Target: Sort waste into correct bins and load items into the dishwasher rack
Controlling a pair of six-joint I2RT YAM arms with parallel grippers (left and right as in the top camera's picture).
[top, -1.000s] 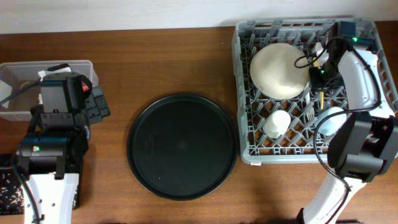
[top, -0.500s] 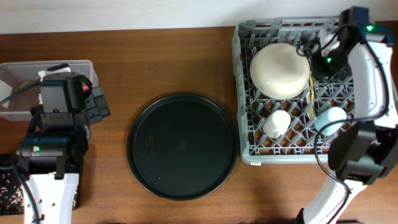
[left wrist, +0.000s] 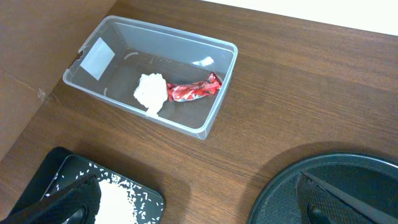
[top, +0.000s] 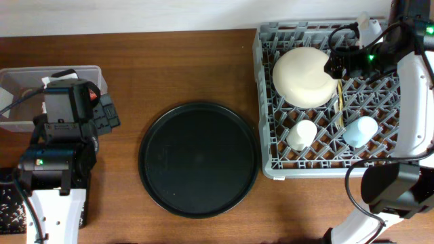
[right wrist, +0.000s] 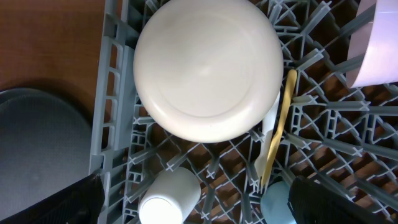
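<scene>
I work over a table [top: 169, 68] of smooth brown wood; rack [right wrist: 115, 93] matt grey plastic, cream bowl [right wrist: 208, 68] smooth, faintly glossy, tub [left wrist: 211, 115] clear shiny plastic, wrapper [left wrist: 193, 91] crinkled glossy red foil, tissue [left wrist: 151, 93] soft crumpled paper

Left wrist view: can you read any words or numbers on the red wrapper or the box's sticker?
None can be read.
Print on the red snack wrapper: too small and crinkled to read.
The white sticker on the clear tub: looks blank.
</scene>
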